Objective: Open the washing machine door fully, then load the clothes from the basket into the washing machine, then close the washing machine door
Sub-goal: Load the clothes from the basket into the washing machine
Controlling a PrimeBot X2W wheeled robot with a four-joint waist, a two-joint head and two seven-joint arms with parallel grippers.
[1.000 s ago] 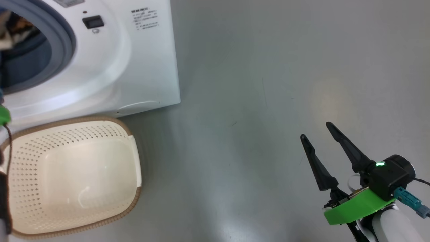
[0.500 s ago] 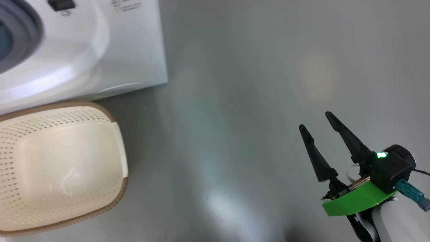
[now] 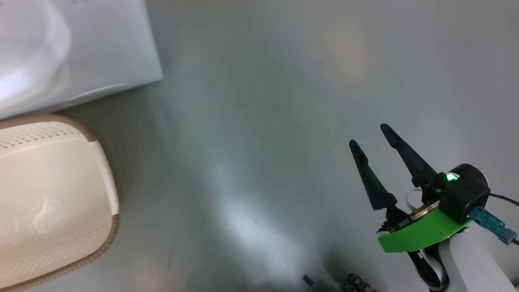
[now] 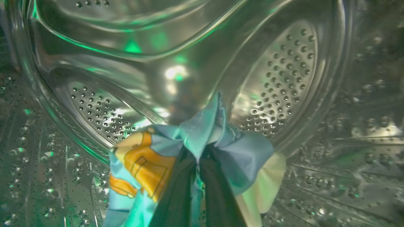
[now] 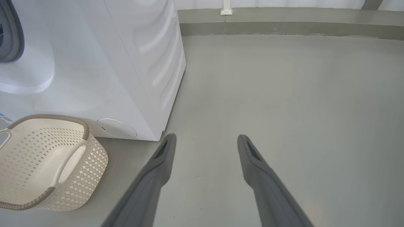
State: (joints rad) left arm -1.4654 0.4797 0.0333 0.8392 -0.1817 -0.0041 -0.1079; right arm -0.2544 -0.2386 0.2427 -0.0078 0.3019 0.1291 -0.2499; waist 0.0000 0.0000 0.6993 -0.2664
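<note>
Left gripper (image 4: 198,162) is clamped shut on the clothes (image 4: 142,157) inside the washing machine (image 4: 284,63) (right gripper (image 3: 367,134) spread open, holding nothing, above the floor (image 3: 263,121)); fabric could snag the jaws on release and drag back out.

Grey glossy floor (image 3: 284,81), faintly scuffed. Pale glare (image 3: 239,211) toward the lower middle in head view, warm patch (image 3: 348,44) near the top. Along the far edge, grey skirting (image 5: 284,29) under white wall (image 5: 284,3), small white fitting (image 5: 226,11) against it.
</note>
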